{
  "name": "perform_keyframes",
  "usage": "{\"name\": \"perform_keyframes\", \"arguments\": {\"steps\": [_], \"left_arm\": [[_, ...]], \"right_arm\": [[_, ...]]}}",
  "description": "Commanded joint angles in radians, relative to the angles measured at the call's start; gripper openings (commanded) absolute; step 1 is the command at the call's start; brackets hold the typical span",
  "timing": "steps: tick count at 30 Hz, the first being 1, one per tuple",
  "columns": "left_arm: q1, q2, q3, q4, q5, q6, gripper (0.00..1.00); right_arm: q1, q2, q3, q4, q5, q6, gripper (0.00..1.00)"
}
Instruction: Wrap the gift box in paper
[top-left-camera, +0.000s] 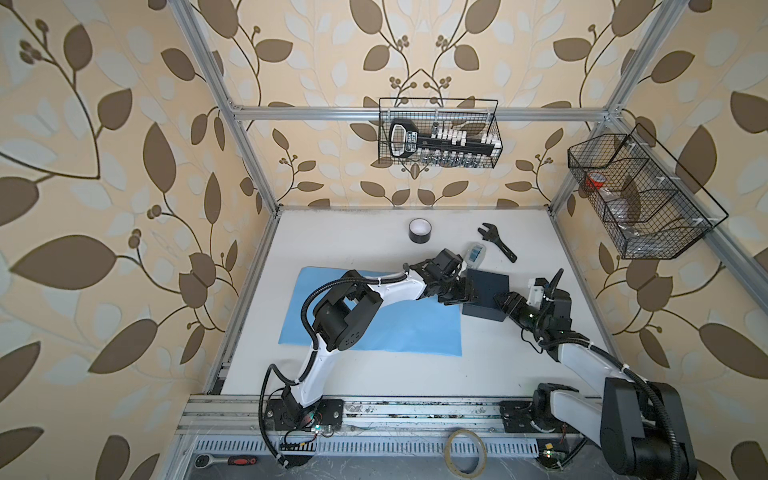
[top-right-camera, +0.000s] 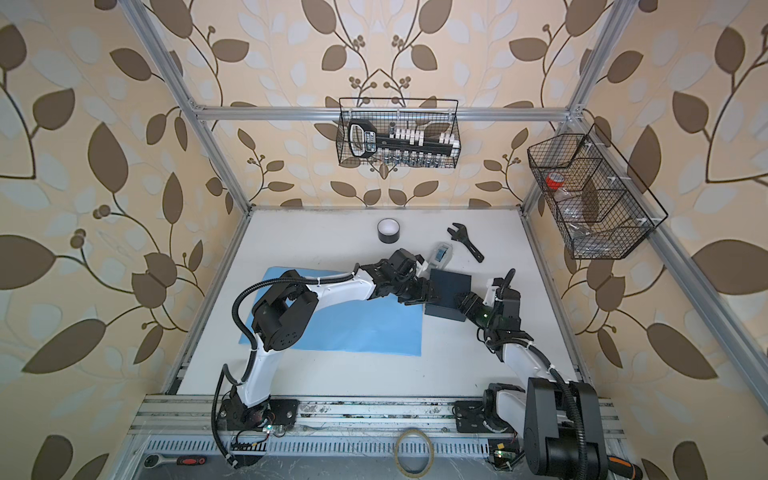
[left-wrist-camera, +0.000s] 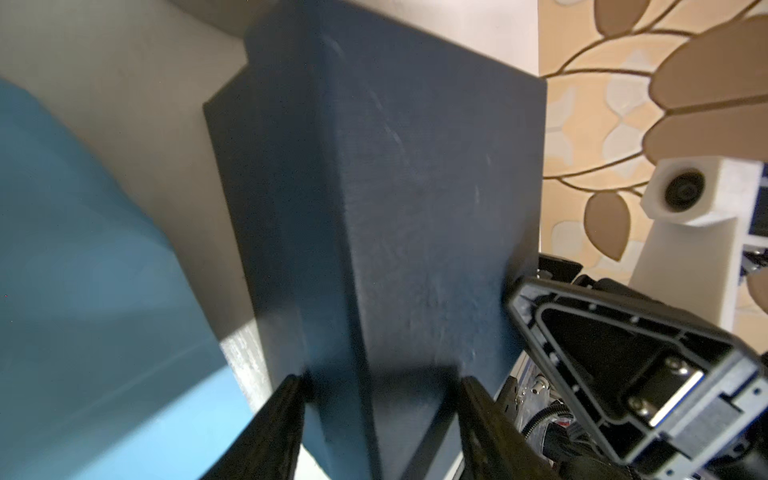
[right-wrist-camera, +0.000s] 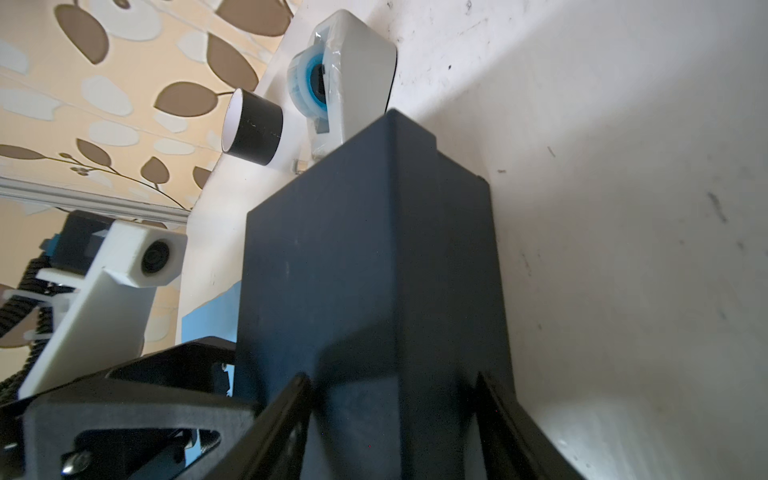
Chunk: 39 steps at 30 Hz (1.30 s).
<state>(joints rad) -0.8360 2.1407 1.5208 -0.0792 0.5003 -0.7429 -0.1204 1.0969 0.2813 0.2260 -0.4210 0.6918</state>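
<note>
2 arms low, jaws astride opposite gift box (top-left-camera: 489, 287) corners.

We see our left arm (top-left-camera: 399, 289) and right arm (top-left-camera: 586, 357) — white shells between black joints. Ribbed black conduit (top-left-camera: 304, 309) loops along each, cinched with white ties (top-left-camera: 379, 281). The right gripper (top-left-camera: 500, 300) has a triangular black finger (left-wrist-camera: 623, 353) with silver screws (left-wrist-camera: 674, 364); a white housing (left-wrist-camera: 706, 216) holds its wrist camera (left-wrist-camera: 681, 193).

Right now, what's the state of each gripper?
Left gripper: either side of the gift box; firm grip cannot be told.
Right gripper: either side of the gift box; firm grip cannot be told.
</note>
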Motion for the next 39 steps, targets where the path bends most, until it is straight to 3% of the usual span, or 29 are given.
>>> {"name": "perform_keyframes", "arguments": {"steps": [1, 23, 30, 39], "left_arm": [[-0.026, -0.03, 0.048, 0.075, 0.102, -0.006, 0.59], [-0.01, -0.264, -0.04, -0.003, 0.093, 0.056, 0.59], [0.051, -0.39, -0.194, -0.005, 0.09, 0.061, 0.59], [0.202, -0.621, -0.552, 0.045, 0.082, 0.04, 0.59]], "right_arm": [[0.047, -0.048, -0.005, 0.042, -0.11, 0.061, 0.62], [0.291, -0.174, 0.091, -0.055, 0.04, 0.145, 0.59], [0.461, -0.1, 0.12, 0.005, 0.144, 0.192, 0.58], [0.725, 0.142, 0.202, 0.154, 0.282, 0.251, 0.56]]}}
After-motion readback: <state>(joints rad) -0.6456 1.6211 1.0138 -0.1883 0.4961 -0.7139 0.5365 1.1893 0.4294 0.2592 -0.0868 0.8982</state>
